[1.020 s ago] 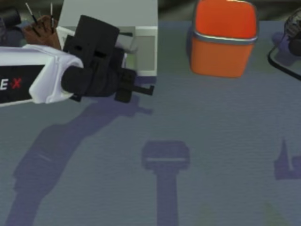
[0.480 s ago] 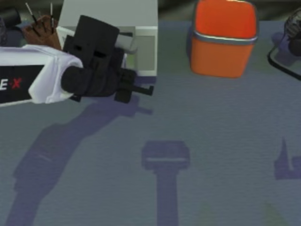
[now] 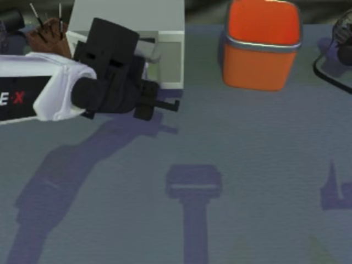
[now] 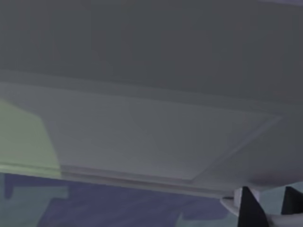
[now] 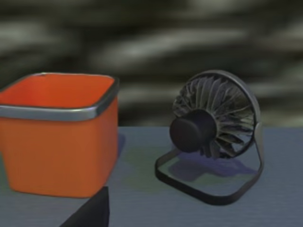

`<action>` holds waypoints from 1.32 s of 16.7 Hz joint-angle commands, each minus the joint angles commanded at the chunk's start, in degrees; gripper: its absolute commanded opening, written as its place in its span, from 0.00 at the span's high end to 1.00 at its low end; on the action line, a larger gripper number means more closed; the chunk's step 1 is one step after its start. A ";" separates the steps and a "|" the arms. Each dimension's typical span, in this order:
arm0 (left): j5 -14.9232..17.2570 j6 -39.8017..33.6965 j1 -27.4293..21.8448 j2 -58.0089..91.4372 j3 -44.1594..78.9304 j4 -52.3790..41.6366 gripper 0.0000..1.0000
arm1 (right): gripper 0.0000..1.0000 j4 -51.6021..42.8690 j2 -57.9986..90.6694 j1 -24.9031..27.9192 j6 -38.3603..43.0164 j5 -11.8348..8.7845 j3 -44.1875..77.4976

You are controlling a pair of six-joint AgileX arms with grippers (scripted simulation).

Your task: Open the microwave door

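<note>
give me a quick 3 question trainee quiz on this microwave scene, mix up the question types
1. True or false: the left gripper is at the front of the microwave.
2. Which object stands to the right of the microwave in the top view? A) orange bin B) blue kettle C) wooden bowl
3. Fill in: in the right wrist view, the black object standing beside the orange bin on the table is a small desk ____.

Key: 1 true; 2 A; 3 fan.
</note>
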 joint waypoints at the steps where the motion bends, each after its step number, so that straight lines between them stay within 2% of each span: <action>1: 0.00 0.00 0.00 0.00 0.00 0.00 1.00 | 0.00 0.00 0.00 0.00 0.00 0.00 0.00; 7: 0.00 0.00 0.00 0.00 0.00 0.00 1.00 | 0.00 0.00 0.00 0.00 0.00 0.00 0.00; 15: 3.85 4.46 1.66 -2.26 -2.77 0.67 1.00 | 0.00 0.00 0.00 0.00 0.00 0.00 0.00; 22: 3.90 4.52 1.70 -2.27 -2.85 0.66 1.00 | 0.00 0.00 0.00 0.00 0.00 0.00 0.00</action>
